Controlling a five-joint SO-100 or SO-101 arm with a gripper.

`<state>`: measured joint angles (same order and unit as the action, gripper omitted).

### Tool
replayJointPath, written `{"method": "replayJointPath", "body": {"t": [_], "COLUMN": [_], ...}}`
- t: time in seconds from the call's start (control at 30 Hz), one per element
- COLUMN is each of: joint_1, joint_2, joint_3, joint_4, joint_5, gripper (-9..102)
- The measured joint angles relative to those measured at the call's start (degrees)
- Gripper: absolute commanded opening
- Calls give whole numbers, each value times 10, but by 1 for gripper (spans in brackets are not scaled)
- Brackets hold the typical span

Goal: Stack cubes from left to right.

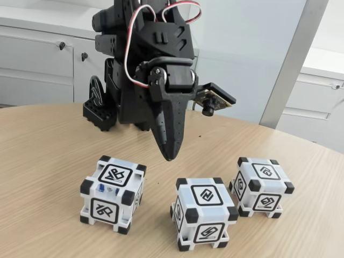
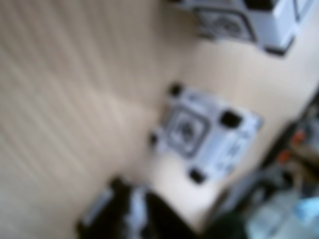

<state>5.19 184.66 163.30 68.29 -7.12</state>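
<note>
Three white cubes with black corner blocks stand apart in a loose row on the wooden table in the fixed view: the left cube (image 1: 113, 193), the middle cube (image 1: 204, 212) and the right cube (image 1: 262, 186). My black gripper (image 1: 171, 156) hangs tip-down above the table, behind the gap between the left and middle cubes, touching none of them. Its jaws look pressed together into one point, with nothing between them. The blurred wrist view shows one cube (image 2: 202, 139) at the centre and part of another cube (image 2: 244, 20) at the top edge.
The round wooden table (image 1: 48, 161) has bare surface to the left of and in front of the cubes. The arm's black base (image 1: 102, 110) stands at the back. White cabinets (image 1: 37, 59) and a wall lie beyond the table's far edge.
</note>
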Motion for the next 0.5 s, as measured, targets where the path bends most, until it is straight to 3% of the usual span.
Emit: {"method": "replayJointPath", "body": {"t": [0.5], "joint_1": [0], "joint_2": [0], "joint_3": [0], "joint_4": [0], "joint_5": [-28], "gripper": [0]}}
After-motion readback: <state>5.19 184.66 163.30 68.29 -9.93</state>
